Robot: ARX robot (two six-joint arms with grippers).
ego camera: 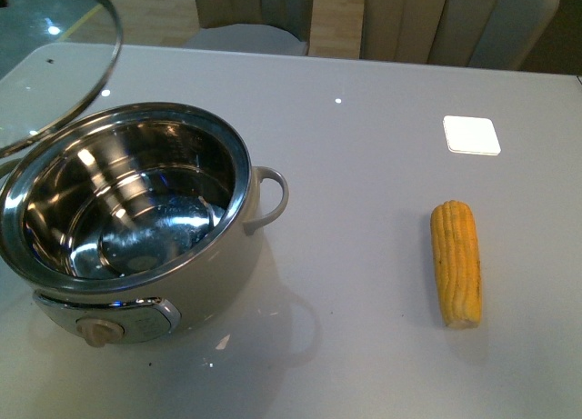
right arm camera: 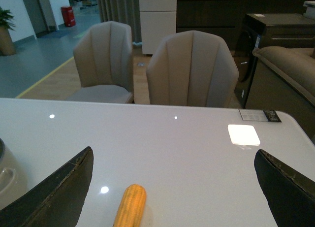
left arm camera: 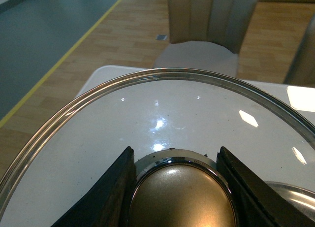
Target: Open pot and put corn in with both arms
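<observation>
The cream pot (ego camera: 136,219) stands uncovered at the table's left, its shiny steel inside bare. Its glass lid (ego camera: 64,74) hangs tilted above the pot's far left rim. In the left wrist view my left gripper (left arm camera: 179,187) is shut on the lid's shiny brass-coloured knob (left arm camera: 179,197), with the glass rim (left arm camera: 162,74) arcing beyond it. The yellow corn (ego camera: 456,262) lies on the table at the right, lengthwise front to back. My right gripper (right arm camera: 177,187) is open above the table, and the corn (right arm camera: 130,206) lies well below its fingers. Neither arm shows in the front view.
A white square patch (ego camera: 471,134) lies on the table beyond the corn. Beige chairs (right arm camera: 192,69) stand along the table's far edge. The pot's side handle (ego camera: 268,199) sticks out toward the corn, and its control knob (ego camera: 95,331) faces the front edge.
</observation>
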